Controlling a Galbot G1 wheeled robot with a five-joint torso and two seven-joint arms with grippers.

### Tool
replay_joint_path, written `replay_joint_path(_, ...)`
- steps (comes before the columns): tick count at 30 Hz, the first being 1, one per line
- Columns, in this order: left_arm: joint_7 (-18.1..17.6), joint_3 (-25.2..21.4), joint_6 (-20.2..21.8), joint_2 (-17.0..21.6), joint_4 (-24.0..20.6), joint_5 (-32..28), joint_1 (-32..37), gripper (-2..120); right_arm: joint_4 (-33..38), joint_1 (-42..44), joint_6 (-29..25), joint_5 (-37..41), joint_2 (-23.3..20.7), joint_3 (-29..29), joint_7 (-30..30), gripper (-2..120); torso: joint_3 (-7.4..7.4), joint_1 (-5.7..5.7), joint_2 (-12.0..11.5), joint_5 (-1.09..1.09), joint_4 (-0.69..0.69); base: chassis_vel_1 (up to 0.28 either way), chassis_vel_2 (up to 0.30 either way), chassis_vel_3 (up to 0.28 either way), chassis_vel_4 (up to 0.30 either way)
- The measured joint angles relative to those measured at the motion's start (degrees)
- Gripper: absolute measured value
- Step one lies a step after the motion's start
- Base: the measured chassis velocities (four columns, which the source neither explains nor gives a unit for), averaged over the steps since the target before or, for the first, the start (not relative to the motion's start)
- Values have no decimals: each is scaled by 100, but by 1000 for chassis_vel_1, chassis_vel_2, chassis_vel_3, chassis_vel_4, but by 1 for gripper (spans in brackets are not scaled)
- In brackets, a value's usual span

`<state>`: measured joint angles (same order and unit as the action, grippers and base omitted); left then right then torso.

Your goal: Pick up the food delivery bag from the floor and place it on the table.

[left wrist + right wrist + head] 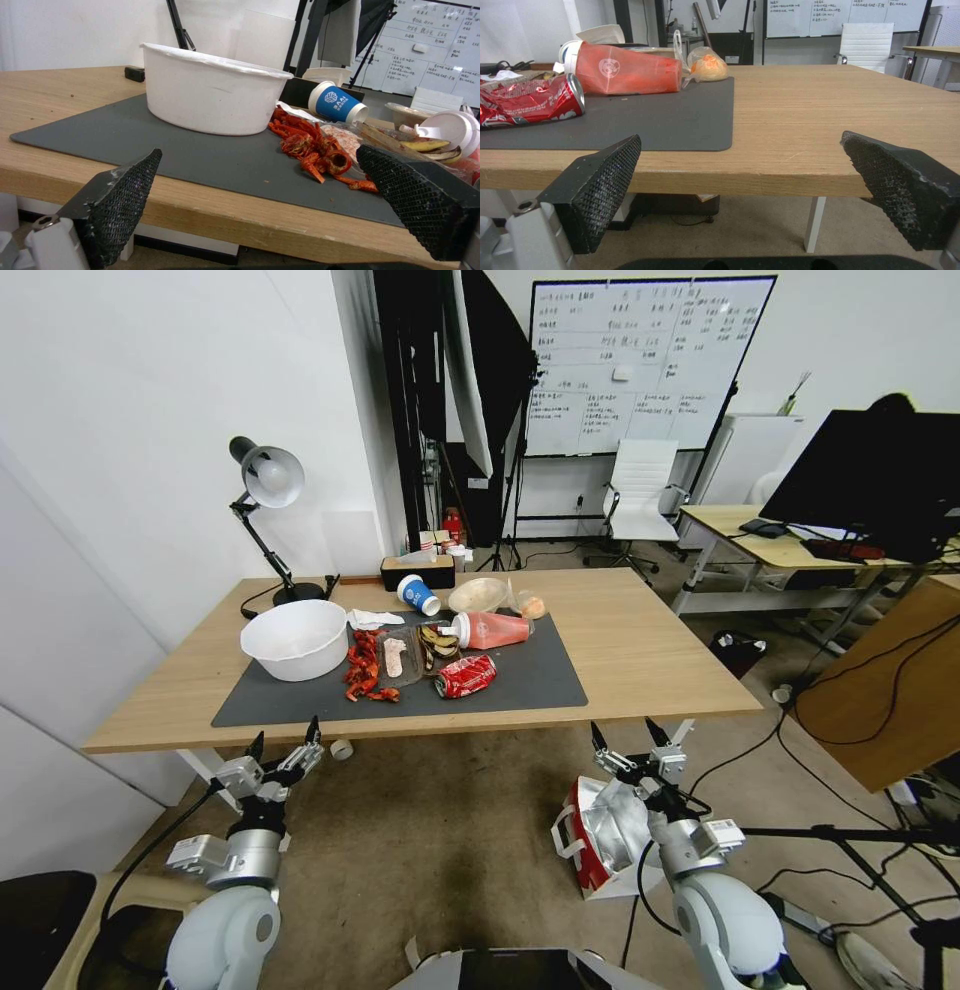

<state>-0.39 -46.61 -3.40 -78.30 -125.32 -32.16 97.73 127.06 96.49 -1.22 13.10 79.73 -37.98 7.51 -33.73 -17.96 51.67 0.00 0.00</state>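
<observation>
Bag on the floor, both claws held open short of the table edge.

The food delivery bag (600,840) is seen on the floor (440,850) at the robot's right, partly hidden behind the right arm; only its red edge, foil lining and a strap can be made out. The right claw (630,735) is held above it, jaws spread, nothing gripped. The left claw (284,738) is likewise spread and empty, before the table (640,650). The mat (530,675) is strewn with food waste.
</observation>
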Motion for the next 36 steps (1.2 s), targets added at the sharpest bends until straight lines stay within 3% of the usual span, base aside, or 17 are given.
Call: replay_joint_path(36,398,-70,-270,261,-53,184,253,99,-31,-55,217,14,-84,-11,-29,100,533,384,-915,0,0,0,0,0,0)
